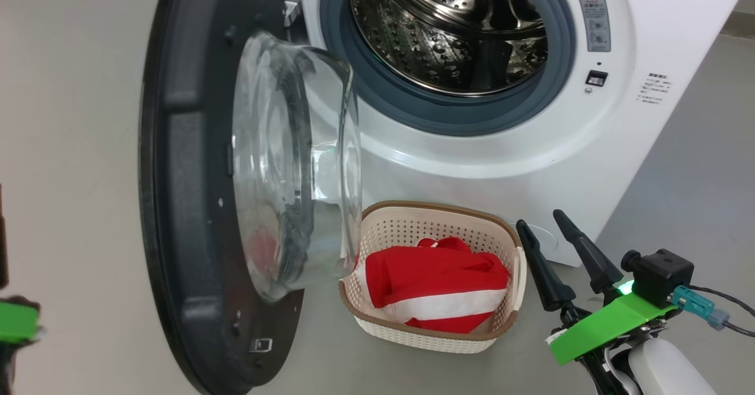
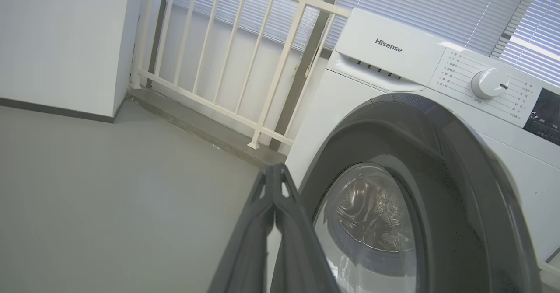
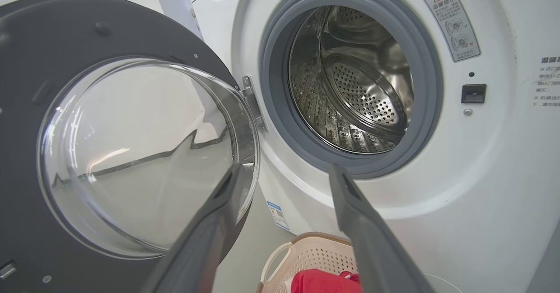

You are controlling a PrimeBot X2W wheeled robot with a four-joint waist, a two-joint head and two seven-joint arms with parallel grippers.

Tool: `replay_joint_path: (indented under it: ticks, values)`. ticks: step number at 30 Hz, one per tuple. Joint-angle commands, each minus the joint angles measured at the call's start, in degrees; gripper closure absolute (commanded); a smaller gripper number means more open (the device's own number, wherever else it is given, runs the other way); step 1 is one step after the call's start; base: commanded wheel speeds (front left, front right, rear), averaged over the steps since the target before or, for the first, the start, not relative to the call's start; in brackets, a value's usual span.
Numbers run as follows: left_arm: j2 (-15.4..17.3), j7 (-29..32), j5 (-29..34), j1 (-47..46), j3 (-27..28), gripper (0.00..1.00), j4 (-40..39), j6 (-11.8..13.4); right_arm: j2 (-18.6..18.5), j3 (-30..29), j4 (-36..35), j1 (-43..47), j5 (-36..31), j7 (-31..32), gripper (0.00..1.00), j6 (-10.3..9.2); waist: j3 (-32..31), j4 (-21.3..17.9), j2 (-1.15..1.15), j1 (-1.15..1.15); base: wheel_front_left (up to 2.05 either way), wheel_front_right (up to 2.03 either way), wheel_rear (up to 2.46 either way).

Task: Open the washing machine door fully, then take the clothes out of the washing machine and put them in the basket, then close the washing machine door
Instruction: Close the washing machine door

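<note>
Glossy round washing machine door (image 1: pixel 194 206) open. Soft red-white clothes (image 1: pixel 436 283) lie in perforated cream basket (image 1: pixel 413 230) before the washing machine (image 1: pixel 590 147). Left tool (image 2: pixel 273 172) closed, empty; right tool (image 1: pixel 540 218) spread, empty.

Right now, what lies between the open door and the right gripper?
The basket, holding the clothes, sits between the washing machine door and the right gripper, in the head view.
</note>
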Motion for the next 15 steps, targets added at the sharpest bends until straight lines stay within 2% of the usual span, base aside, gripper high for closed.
replay_joint_path:
  ticks: [1, 5, 7, 15]
  values:
    - [2.0, 0.6, -1.0, -3.2, 2.7, 1.00, -1.1, 0.2, 0.0, 0.9, -1.5, -0.6, 1.1, -0.3, 0.00, 0.09, 0.1, -0.4, 0.00, 0.00, 0.00, 0.00, 0.00]
    - [0.7, 7.2, -10.9, -6.4, 5.2, 1.00, 0.0, 3.0, 0.0, 0.4, -1.8, -0.5, 1.0, -0.3, 0.00, 0.09, 0.2, -1.3, 0.00, 0.00, 0.00, 0.00, 0.00]
    - [-0.2, 11.1, -16.2, -8.1, 6.5, 1.00, 0.4, 5.6, -0.1, 0.2, -1.8, -0.5, 1.0, -0.3, 0.00, 0.09, 0.3, -1.6, 0.00, 0.00, 0.00, 0.00, 0.00]
    - [-2.1, 22.7, -29.3, -13.4, 9.1, 1.00, 0.9, 17.6, 0.2, 0.2, -2.0, -0.8, 0.8, -0.3, 0.00, 0.09, 1.1, -3.1, 0.00, 0.00, 0.00, 0.00, 0.00]
